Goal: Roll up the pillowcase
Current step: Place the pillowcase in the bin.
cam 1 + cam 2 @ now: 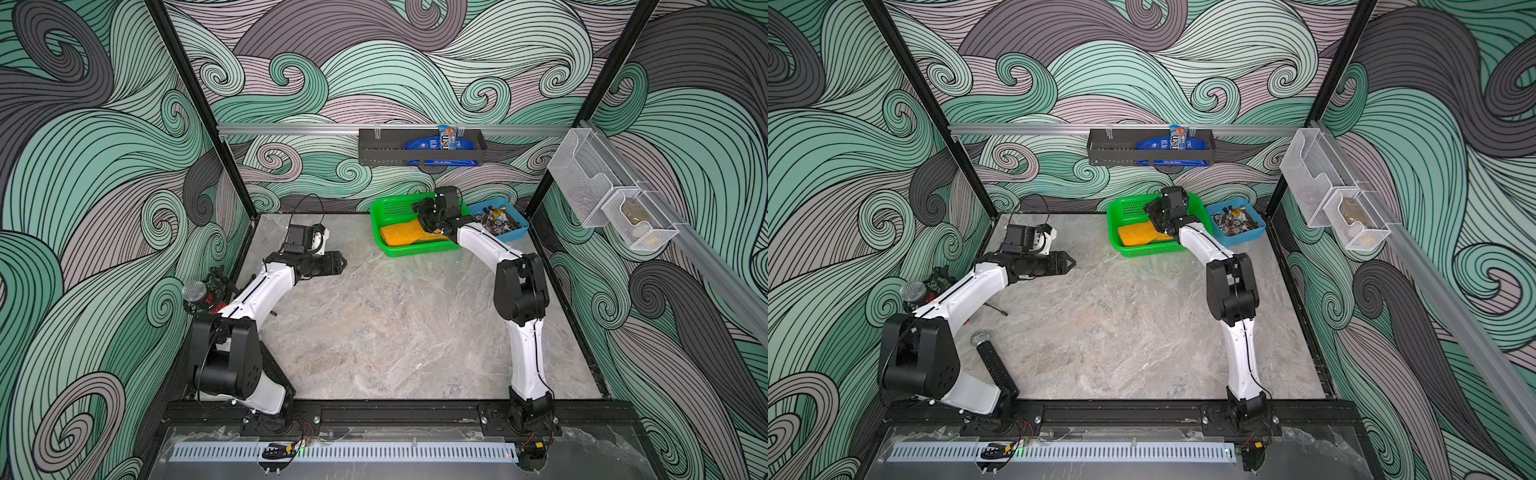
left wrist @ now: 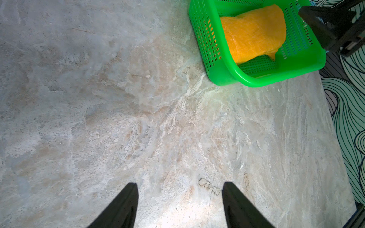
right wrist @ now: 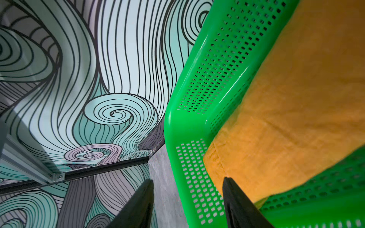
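The right gripper (image 3: pixel 187 179), open and empty, straddles the basket (image 3: pixel 197 79) wall. Better to shift inward and pinch the pillowcase (image 3: pixel 296 98) edge. The left gripper (image 2: pixel 179 183) is open too.

Marbled grey table (image 1: pixel 395 324), mostly bare across the middle. Far right of centre sits a green basket (image 1: pixel 419 250), flat on the surface. Just beside it, tucked into the far right corner, is a blue tray (image 1: pixel 513 233). Near left, a black microphone (image 1: pixel 994 365) lies on the tabletop.
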`<state>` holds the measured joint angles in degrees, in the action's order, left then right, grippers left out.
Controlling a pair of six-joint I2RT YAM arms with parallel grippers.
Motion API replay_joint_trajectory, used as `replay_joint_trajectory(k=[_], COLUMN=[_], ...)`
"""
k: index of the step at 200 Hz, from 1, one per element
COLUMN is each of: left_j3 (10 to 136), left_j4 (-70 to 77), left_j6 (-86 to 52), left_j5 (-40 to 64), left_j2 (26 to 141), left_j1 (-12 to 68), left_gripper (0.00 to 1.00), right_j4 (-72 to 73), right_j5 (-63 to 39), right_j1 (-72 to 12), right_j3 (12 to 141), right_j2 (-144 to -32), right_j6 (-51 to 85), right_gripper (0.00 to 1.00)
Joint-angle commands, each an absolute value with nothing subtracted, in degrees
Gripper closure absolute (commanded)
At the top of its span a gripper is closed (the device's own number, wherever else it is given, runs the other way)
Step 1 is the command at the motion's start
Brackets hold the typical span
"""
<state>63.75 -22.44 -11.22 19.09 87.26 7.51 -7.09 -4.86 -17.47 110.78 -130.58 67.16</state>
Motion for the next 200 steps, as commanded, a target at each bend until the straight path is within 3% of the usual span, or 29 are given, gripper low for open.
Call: replay_joint_trajectory(k=[1, 75, 131, 165, 200], left_j3=[65.8, 67.2, 67.8, 68.0, 63.5], left_j4=[-23.2, -24.1, -24.7, -25.2, -19.5], left_j6=[-10.1, -9.7, -9.3, -9.0, -8.8], left_j5=[19.4, 19.6, 19.4, 17.3, 13.4], left_j2=[87.2, 88.7, 88.9, 88.5, 85.0], left_j1=[7.1, 6.9, 6.9, 6.8, 6.8], left_gripper=[0.3, 0.3, 0.3, 0.3, 0.28], right_j4=[-10.4, -20.9, -24.4, -24.4, -24.4], right_j5=[-6.7, -1.5, -3.1, -3.7, -6.9], right_j1=[-16.7, -16.7, -16.7, -16.1, -14.7], right_j3=[114.3, 118.0, 125.1, 133.2, 129.6], right_j2=[-136.2, -141.9, -147.0, -143.2, -134.4], right_j6=[62.4, 52.4, 46.9, 42.9, 36.2], right_gripper=[0.46, 0.49, 0.49, 0.48, 0.39])
